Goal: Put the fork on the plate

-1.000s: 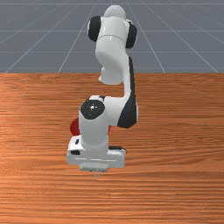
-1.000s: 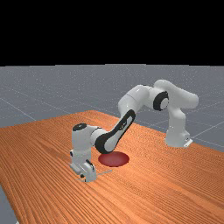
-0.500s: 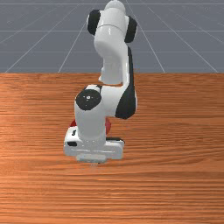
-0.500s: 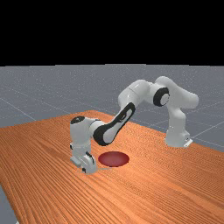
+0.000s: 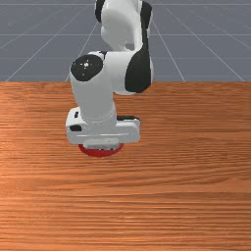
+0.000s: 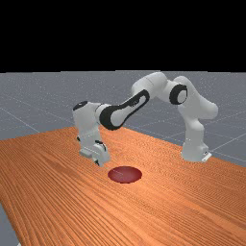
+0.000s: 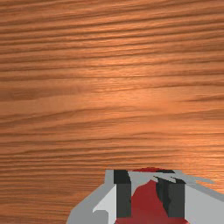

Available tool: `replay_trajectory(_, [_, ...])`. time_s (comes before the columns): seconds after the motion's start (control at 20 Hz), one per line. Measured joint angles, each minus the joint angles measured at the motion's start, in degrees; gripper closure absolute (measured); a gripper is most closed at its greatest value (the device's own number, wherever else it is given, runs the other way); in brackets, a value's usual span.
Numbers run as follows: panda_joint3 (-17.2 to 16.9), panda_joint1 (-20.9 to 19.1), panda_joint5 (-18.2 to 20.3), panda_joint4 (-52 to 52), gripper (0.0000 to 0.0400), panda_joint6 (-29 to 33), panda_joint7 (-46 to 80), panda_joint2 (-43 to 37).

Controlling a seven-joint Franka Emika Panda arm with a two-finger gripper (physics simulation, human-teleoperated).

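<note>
In the far view, starting from the left, an orange-brown worktop (image 6: 43, 182) runs out of the picture, its streaky grain slanting along it, a strip of grey floor (image 6: 96, 86) showing past its edge at the lower left corner. Pale grid lines cross that floor out to a flat horizon, with plain black (image 6: 120, 33) above. Next come the fingers (image 6: 99, 163), raised off the wood, then just to their right the dark red plate (image 6: 126, 178) flat on the worktop, and farther right the foot of the arm (image 6: 194, 139). In the wrist view the grain is rich and brown, with a soft sheen on it.

The fingers (image 7: 124, 199) stand partly apart there, closed on the grey fork (image 7: 142, 176), which spans between their tips, above the plate's red. It is off the wood and not resting on the plate.

In the far view the fork is a faint pale line against the plate. In the front view the hand covers most of the plate, leaving a red rim below, and the arm is cut off at the top. I cannot tell the fork's full outline.
</note>
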Motion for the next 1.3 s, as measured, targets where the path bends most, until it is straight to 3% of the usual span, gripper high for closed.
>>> replay_trajectory(0.2, [-0.57, -0.06, -0.47, -1.12, 0.0303, -2.31, 0.46, -1.61])
replay_trajectory(0.3, [-1.24, 0.44, -0.68, -7.36, 0.0303, -1.02, 0.34, -7.18])
replay_trajectory(0.45, [-2.51, 3.13, -1.77, -27.54, 0.0303, 9.92, 0.05, -21.63])
replay_trajectory(0.55, [-3.01, 4.32, -2.18, -38.72, 0.0303, 18.45, 0.05, -26.74])
replay_trajectory(0.85, [-5.66, 2.26, -2.46, -55.46, 0.0301, 38.54, -2.59, -26.76])
replay_trajectory(1.0, [-3.93, 2.05, -0.83, -60.81, 0.0294, 50.37, -3.89, -22.63])
replay_trajectory(1.3, [-2.28, 2.36, 0.08, -63.14, 0.0309, 55.06, -4.37, -19.21])
